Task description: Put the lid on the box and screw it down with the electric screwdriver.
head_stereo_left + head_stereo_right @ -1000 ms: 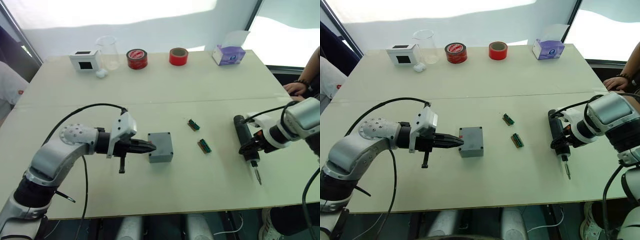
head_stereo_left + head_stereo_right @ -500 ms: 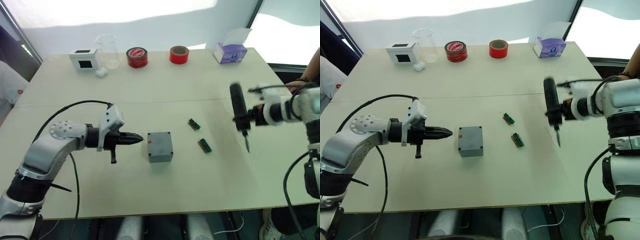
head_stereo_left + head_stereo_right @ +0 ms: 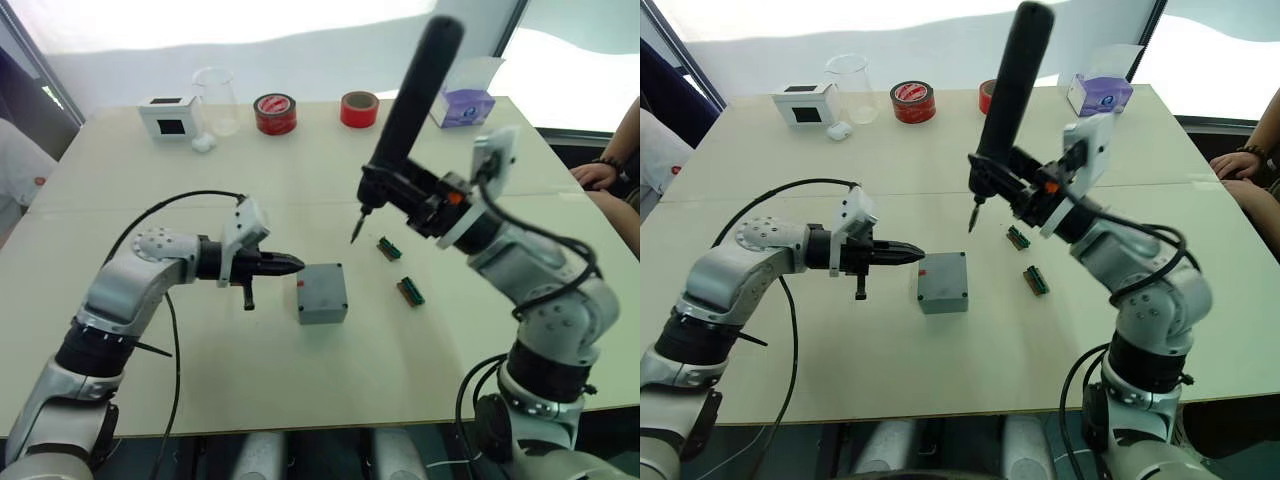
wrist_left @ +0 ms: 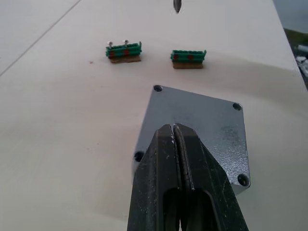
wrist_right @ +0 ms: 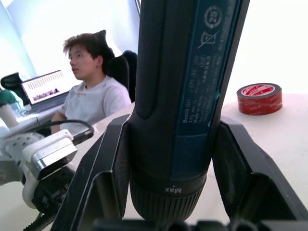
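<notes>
Lid (image 3: 322,289) sits on the box (image 3: 324,308) near the desk's (image 3: 330,390) middle, a little toward the front edge. Left gripper (image 3: 291,264), fingers pressed together, points at its left side, just short of touching. Right gripper (image 3: 400,193) clamps the electric screwdriver (image 3: 404,110), tilted, bit down, above and behind the box.

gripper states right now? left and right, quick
Left gripper: shut, holding nothing, tips at the edge of the box.
Right gripper: shut on the electric screwdriver, held up over the table, bit pointing down.
</notes>
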Available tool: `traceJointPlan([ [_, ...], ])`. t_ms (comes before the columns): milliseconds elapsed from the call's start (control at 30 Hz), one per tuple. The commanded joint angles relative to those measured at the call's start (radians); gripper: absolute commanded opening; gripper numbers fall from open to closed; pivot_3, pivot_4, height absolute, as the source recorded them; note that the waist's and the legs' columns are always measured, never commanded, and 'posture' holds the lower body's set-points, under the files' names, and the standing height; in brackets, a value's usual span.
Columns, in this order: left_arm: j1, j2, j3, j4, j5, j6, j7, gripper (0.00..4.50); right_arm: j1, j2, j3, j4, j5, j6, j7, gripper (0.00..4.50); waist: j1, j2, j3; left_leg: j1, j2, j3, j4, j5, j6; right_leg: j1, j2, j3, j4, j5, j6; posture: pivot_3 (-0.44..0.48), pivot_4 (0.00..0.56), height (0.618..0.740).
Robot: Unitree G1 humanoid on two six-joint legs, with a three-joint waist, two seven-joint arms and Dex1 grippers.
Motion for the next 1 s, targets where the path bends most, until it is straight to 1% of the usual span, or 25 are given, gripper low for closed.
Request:
traceJointPlan([
  [33, -0.009, -0.013, -0.028, 0.004, 0.045, -0.050, -0.011, 0.00, 0.020, 0.007, 0.057, -0.064, -0.051, -0.130, -0.001, 1.83, -0.001, 0.000, 0.000, 0.000, 0.000, 0.000, 0.000, 0.000, 0.000, 0.000, 0.000, 0.000, 0.000, 0.000, 0.000, 0.000, 0.150, 0.740],
  [133, -0.002, -0.020, -0.067, 0.010, 0.092, -0.074, -0.014, 0.00, 0.063, -0.009, 0.123, -0.053, -0.108, -0.199, 0.019, 1.83, 0.000, 0.000, 0.000, 0.000, 0.000, 0.000, 0.000, 0.000, 0.000, 0.000, 0.000, 0.000, 0.000, 0.000, 0.000, 0.000, 0.150, 0.740],
  [300, 0.020, -0.010, -0.110, 0.043, 0.164, -0.134, -0.031, 0.00, 0.077, -0.012, 0.186, -0.013, -0.168, -0.270, 0.026, 1.83, 0.000, 0.000, 0.000, 0.001, 0.000, 0.000, 0.000, 0.000, 0.000, 0.000, 0.000, 0.000, 0.000, 0.000, 0.000, 0.000, 0.150, 0.740],
  [533, 0.019, -0.028, -0.099, 0.071, 0.172, -0.151, -0.037, 0.00, 0.101, -0.009, 0.233, 0.045, -0.218, -0.344, 0.040, 1.83, 0.002, 0.000, 0.000, 0.002, 0.000, 0.000, 0.000, 0.000, 0.000, 0.001, 0.000, 0.000, 0.000, 0.000, 0.000, 0.000, 0.150, 0.740],
  [733, 0.018, -0.030, -0.093, 0.086, 0.176, -0.165, -0.040, 0.00, 0.128, -0.033, 0.261, 0.080, -0.267, -0.399, 0.067, 1.83, 0.001, 0.000, -0.001, 0.003, 0.000, 0.000, 0.000, 0.000, 0.000, 0.002, 0.000, 0.000, 0.000, 0.000, 0.000, 0.000, 0.150, 0.740],
  [1000, 0.020, -0.032, -0.091, 0.086, 0.179, -0.168, -0.040, 0.00, 0.141, -0.053, 0.264, 0.102, -0.291, -0.430, 0.084, 1.83, 0.002, 0.000, -0.001, 0.007, 0.000, 0.000, 0.000, -0.002, 0.004, 0.005, 0.000, 0.001, 0.000, 0.000, 0.000, 0.000, 0.150, 0.740],
])
